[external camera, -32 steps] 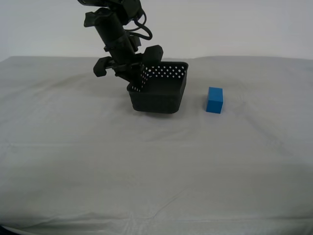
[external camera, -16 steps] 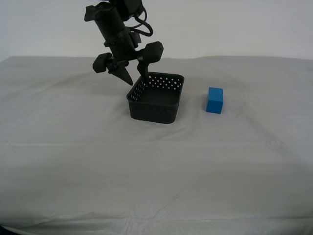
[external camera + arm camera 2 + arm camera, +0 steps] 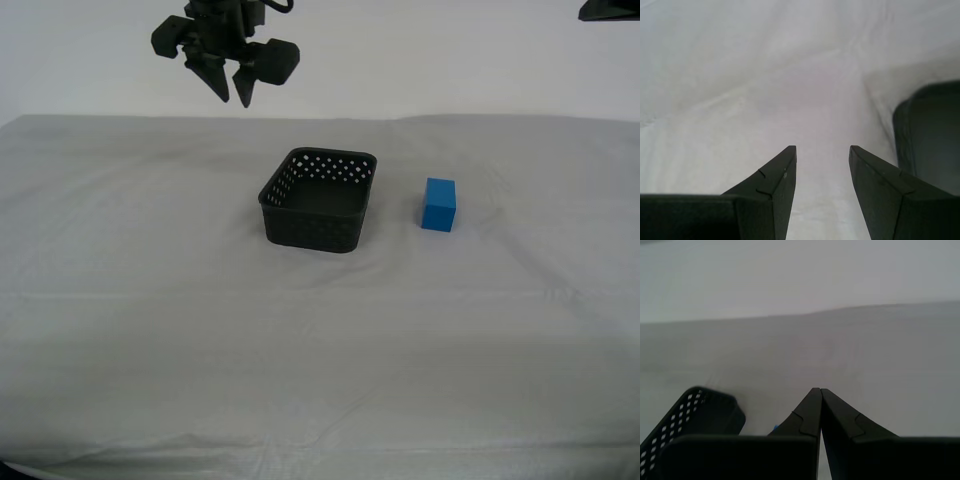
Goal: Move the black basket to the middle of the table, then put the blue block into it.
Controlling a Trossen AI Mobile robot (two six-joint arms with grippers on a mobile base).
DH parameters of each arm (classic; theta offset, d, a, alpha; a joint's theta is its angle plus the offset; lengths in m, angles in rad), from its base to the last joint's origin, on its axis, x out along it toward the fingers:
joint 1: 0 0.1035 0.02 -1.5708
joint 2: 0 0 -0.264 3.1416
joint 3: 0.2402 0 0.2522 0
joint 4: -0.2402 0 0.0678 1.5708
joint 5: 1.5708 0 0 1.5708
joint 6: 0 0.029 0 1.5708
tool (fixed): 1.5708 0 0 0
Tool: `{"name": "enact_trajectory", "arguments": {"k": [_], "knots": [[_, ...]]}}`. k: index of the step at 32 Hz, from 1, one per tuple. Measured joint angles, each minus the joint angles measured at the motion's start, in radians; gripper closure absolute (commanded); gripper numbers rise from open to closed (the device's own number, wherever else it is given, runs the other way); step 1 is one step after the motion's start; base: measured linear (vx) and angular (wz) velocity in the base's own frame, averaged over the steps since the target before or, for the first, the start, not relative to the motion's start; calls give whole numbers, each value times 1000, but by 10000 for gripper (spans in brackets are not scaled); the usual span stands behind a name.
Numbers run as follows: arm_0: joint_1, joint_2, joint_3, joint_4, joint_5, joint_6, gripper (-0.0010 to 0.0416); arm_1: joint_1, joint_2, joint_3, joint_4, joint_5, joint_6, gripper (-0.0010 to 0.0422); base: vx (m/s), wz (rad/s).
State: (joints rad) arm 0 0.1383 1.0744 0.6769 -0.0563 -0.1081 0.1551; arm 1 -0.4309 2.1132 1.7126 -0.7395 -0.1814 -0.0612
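Note:
The black basket (image 3: 318,200) stands flat on the table (image 3: 150,330), a little left of the middle in the exterior view. The blue block (image 3: 439,204) stands on the cloth just right of it, apart from it. My second gripper (image 3: 232,92) hangs open and empty high above the table, up and left of the basket. In the second wrist view its jaws (image 3: 822,150) are apart over bare cloth. My first gripper (image 3: 816,390) is shut and empty. The first wrist view shows the basket's holed wall (image 3: 685,420) beside it and a blue sliver (image 3: 774,430) by one finger.
A dark part of an arm (image 3: 610,10) shows at the top right corner of the exterior view. A dark rounded shape (image 3: 930,140), blurred, sits at the edge of the second wrist view. The pale cloth has slight wrinkles. A pale wall stands behind the table.
My second gripper let go of the tilted basket's wall, opened, and rose up and to the exterior view's left. The basket settled flat on the cloth. The block has not moved.

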Motion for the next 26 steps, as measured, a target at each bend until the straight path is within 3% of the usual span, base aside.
{"name": "enact_trajectory", "arguments": {"k": [2, 3, 4, 5, 7, 11, 15, 20, 25, 26], "knots": [[13, 24, 53, -84, -1, 10, 405, 18, -4, 5, 2, -5, 6, 273, 0, 0], [26, 71, 137, -191, 0, 44, 405, 39, -10, 3, -5, -1, 10, 273, 0, 0], [31, 129, 209, -291, -1, 49, 405, 65, -15, 4, -10, 3, 14, 273, 0, 0], [33, 176, 248, -288, 0, 51, 405, 94, -19, 3, -18, -13, 17, 273, 0, 0], [34, 254, 294, -315, -2, 51, 405, 117, -23, 3, -22, 0, 19, 273, 0, 0], [66, 396, 312, -306, -49, 52, 376, 153, -25, 3, -22, 0, 35, 273, 0, 0], [93, 485, 310, -273, -29, 54, 313, 174, -25, 3, -18, 0, 58, 273, 0, 0], [116, 571, 347, -292, -23, 80, 180, 218, -25, 2, 16, 0, 76, 273, 0, 0], [187, 608, 357, -292, -25, 85, 99, 274, -24, -11, 52, -5, 85, 273, 0, 0], [198, 607, 356, -293, -1, 98, 91, 278, -24, -17, 54, 0, 87, 273, 0, 0]]}}
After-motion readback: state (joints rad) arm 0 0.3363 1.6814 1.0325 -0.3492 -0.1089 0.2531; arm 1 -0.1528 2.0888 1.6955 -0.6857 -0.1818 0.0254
